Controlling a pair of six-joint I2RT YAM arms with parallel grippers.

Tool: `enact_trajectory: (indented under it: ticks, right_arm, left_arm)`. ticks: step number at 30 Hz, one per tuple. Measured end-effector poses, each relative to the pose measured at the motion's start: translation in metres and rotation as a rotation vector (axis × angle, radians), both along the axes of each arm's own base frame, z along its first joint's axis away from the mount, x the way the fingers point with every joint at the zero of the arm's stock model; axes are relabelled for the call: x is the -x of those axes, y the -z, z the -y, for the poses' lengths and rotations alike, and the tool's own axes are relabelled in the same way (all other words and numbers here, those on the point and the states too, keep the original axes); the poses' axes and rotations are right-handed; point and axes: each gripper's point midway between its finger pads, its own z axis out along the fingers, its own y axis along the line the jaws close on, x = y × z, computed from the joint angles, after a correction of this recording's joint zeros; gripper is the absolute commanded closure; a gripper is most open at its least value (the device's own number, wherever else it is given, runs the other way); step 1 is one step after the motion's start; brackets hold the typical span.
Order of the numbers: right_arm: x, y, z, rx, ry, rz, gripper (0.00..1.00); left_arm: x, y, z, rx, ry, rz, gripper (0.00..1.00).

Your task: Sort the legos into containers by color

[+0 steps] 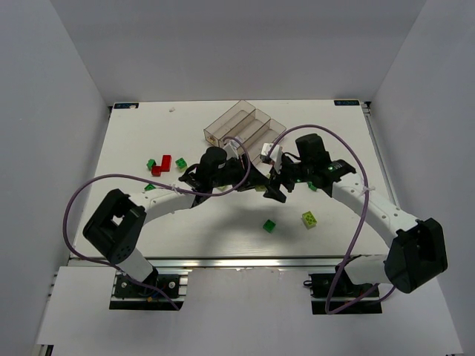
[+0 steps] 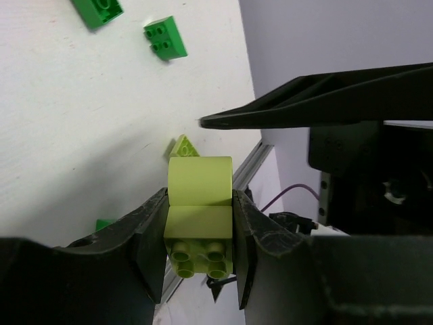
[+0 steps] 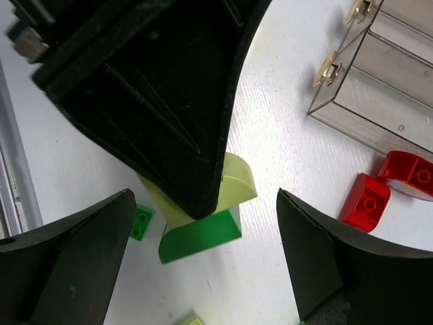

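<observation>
Pinching the pale brick (image 2: 200, 223) in my left gripper (image 2: 200, 203), I should hold firm, slip clear of my right gripper (image 3: 204, 200) (spread wide around both), then carry to the trays (image 3: 369, 128) beyond.

No readable text, labels, brands, numbers or signs in any view. A small white patch (image 1: 267, 153) on the right arm by its wrist, toward the far middle of the table, is too small to tell if it carries print.
</observation>
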Motion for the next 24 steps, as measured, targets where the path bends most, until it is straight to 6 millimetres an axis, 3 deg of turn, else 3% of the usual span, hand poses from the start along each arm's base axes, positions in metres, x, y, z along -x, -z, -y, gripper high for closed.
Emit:
enact_trajectory:
  ticks: [10,13,16,24]
  right_arm:
    - [0.002,-0.013,0.022,-0.04,0.046,-0.025,0.11]
    - [0.004,-0.01,0.035,-0.066,0.055,-0.091,0.11]
    - [0.015,-0.013,0.039,-0.113,0.011,-0.191,0.11]
    - [0.034,-0.053,0.004,-0.308,-0.232,-0.421,0.11]
  left_arm:
    - [-0.003,0.019,-0.031,-0.164,-0.031,0.036,1.0]
    - [-0.008,0.002,-0.044,-0.168,-0.051,0.104,1.0]
    - [0.0,-0.012,-0.054,-0.16,-0.023,0.21,1.0]
    - [0.052,-0.051,-0.078,-0.056,0.109,0.572,1.0]
